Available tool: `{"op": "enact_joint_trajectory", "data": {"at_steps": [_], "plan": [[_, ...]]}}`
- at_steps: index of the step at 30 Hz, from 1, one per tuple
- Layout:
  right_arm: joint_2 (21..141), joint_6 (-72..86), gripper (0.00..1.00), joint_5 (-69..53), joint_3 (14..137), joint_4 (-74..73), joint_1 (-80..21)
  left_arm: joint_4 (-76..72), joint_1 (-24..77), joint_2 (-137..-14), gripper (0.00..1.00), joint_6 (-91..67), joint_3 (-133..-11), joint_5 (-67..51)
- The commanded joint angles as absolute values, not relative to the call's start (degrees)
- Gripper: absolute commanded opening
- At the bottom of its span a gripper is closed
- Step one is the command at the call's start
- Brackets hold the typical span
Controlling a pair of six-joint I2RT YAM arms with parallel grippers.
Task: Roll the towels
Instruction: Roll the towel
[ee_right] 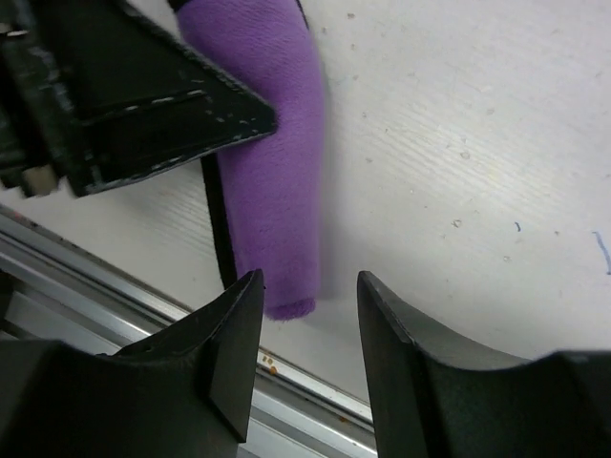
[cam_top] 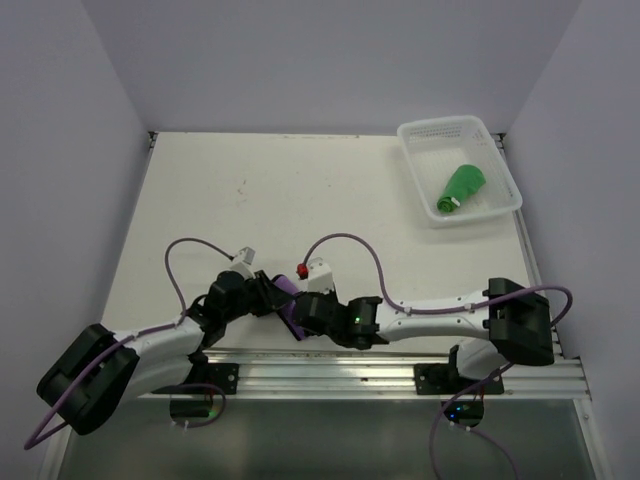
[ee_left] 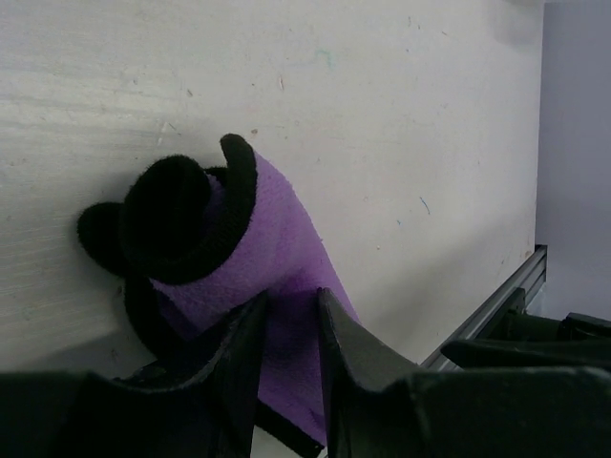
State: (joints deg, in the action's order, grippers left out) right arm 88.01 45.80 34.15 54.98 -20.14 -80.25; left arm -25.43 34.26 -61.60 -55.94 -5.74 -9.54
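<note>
table (cam_top: 300,190): off-white, kinda scuffed, a few specks and marks
near edge: purple towel (ee_right: 277,181), rolled up, lying flat just beside the metal rail (cam_top: 400,372)
far right corner: white basket (cam_top: 445,150)

The left claw (ee_left: 291,303) is pinched narrow, the right claw (ee_right: 310,281) spread apart, both close together.

A purple towel (ee_left: 277,258) is edged and backed in black; a green towel (cam_top: 461,187), seemingly plain, is framed by a white lattice basket (cam_top: 445,133).
</note>
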Motion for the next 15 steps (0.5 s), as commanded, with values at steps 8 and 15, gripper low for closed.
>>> {"op": "enact_joint_trajectory", "data": {"at_steps": [8,15], "plan": [[88.8,53.8,0.5,12.0,44.0,2.2,-71.7,-16.4,34.4,-62.4,0.33,-54.2,-3.1,-6.9],[93.5,55.8,0.49,7.8,41.7,7.6,-70.9,-14.9,34.5,-61.1,0.33,-54.2,-3.3,-6.0]]}}
